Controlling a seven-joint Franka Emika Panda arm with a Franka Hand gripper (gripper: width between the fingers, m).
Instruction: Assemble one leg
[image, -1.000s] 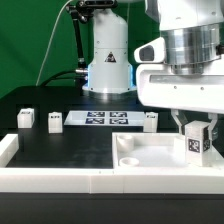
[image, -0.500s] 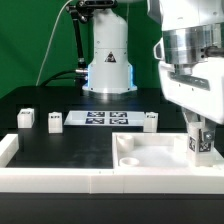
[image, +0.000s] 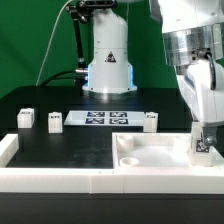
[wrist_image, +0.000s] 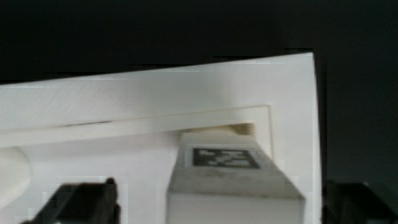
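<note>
A leg (image: 201, 148), a small white post with a marker tag, stands upright in the corner recess of the large white tray-like piece (image: 150, 158) at the exterior view's right. My gripper (image: 201, 130) points straight down over it, one finger on each side. In the wrist view the leg (wrist_image: 222, 165) stands between the dark fingers (wrist_image: 84, 202) with a pale gap on both sides, wider on one side, so the gripper (wrist_image: 219, 200) is open around the leg. The tray-like piece (wrist_image: 107, 110) fills most of that view.
Three more legs (image: 26, 118) (image: 54, 122) (image: 150, 121) stand in a row on the black table. The marker board (image: 104, 119) lies between them. A low white wall (image: 50, 178) runs along the front edge. The arm's base (image: 108, 60) stands behind.
My gripper has turned about its vertical axis over the leg, from broad face to narrow side toward the exterior camera. The leg stays in the corner recess.
</note>
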